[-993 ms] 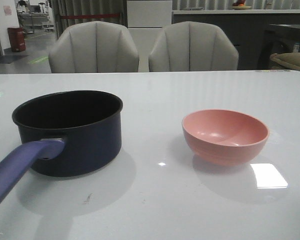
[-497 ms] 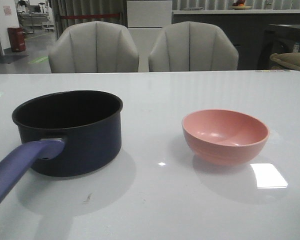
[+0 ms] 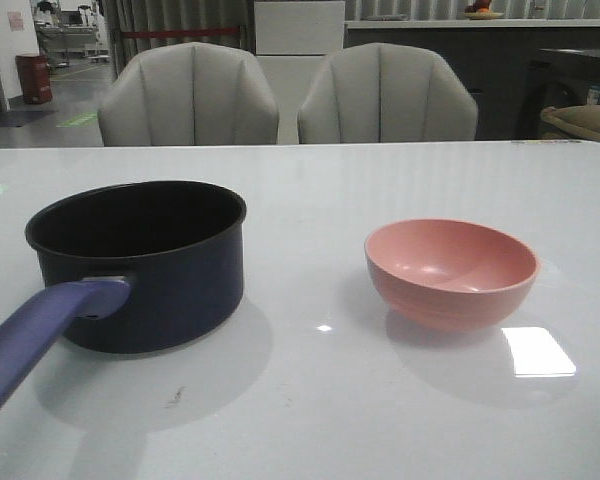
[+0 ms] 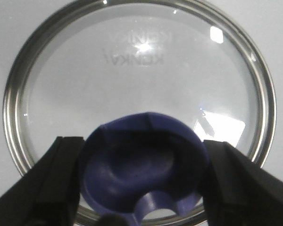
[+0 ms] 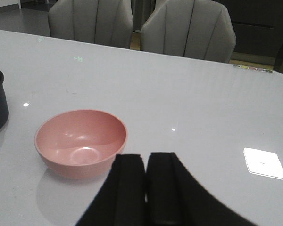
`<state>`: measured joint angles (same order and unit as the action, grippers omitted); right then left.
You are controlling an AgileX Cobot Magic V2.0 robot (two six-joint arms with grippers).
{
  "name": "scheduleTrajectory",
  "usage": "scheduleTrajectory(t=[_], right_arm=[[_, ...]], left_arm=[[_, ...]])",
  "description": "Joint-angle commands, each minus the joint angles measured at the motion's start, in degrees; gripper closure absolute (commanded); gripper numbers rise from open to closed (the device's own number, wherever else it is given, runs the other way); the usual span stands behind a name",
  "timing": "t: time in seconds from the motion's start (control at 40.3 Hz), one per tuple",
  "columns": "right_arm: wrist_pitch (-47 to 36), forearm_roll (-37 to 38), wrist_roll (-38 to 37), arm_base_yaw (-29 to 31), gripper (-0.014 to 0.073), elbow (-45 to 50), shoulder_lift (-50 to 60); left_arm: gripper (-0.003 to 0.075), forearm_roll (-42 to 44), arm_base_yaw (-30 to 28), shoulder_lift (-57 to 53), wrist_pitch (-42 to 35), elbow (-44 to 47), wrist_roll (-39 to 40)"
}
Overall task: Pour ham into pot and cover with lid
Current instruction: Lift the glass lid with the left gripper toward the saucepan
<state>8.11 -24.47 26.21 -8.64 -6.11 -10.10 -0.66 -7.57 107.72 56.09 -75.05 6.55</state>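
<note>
The pot (image 3: 138, 262) stands on the left of the white worktop (image 3: 310, 400), its black inside open and uncovered, its long handle (image 3: 40, 330) running toward the near left corner. To its right, well apart, sits the pink bowl (image 3: 450, 272), and both wrist and front views show its inside bare. No ham is visible anywhere, and the pot's floor is hidden behind its rim, so whether the chunks lie there I cannot tell.

The lid (image 4: 139, 89) shows only in the left wrist view, flat on the worktop. The left tool (image 4: 142, 181) is spread wide with a finger on each side of the dark blue knob (image 4: 141, 167); whether the pads already touch it is unclear. So the lid lies straight beneath the left tool, which is clearly the nearer one for covering.

The right tool (image 5: 145, 188) has its fingers pressed together, holding nothing, just near of the bowl.
</note>
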Motion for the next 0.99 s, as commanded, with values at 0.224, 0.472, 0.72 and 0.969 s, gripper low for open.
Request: scheduleTrajectory(t=[0.224,0.472,0.72,0.969], right_arm=[[-4.0,-0.1,0.4,0.2,0.0448,-1.6,-0.5],[-4.0,-0.1,0.4,0.2,0.0448,-1.6,-0.5],[-4.0,-0.1,0.4,0.2,0.0448,-1.6,-0.5],[-4.0,-0.1,0.4,0.2,0.0448,-1.6,-0.5]], left_arm=[[0.046,-0.9,-0.1,-5.0,-0.4,-4.6,-0.8],[0.0461,-4.0,2.3,-9.4,-0.6,-10.7,-5.9],[0.0461,-3.9,12.6,-11.7,4.9,-18.0,-9.2],[0.0461,-3.9,23.3,-11.3,8.5,-18.9,-10.4]])
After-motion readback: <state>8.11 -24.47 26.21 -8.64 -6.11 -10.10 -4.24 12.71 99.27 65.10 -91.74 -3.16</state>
